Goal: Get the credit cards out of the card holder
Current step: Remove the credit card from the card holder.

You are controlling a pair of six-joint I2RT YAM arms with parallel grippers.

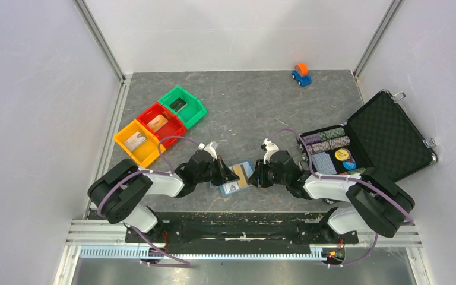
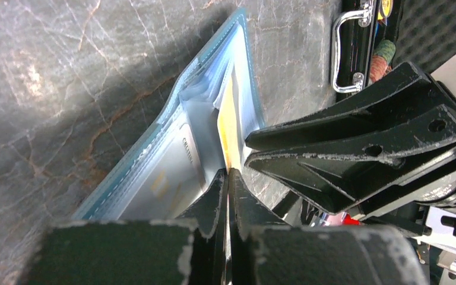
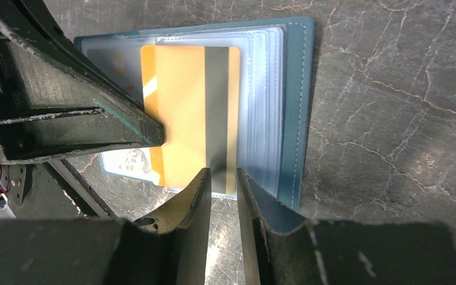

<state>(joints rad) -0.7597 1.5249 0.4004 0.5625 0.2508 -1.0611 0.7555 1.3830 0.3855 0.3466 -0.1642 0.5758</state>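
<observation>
Where one card holder (image 3: 300,107) lies open — two cards (image 3: 184,107) show.

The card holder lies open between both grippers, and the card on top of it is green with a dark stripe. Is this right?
Not quite: the card is orange-gold, not green, as the right wrist view shows. The rest holds.

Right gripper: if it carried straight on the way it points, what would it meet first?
Most likely the gold card lying on the open card holder: the right gripper points at its near edge, jaws slightly apart. Depth is unclear; it may already touch.
</observation>
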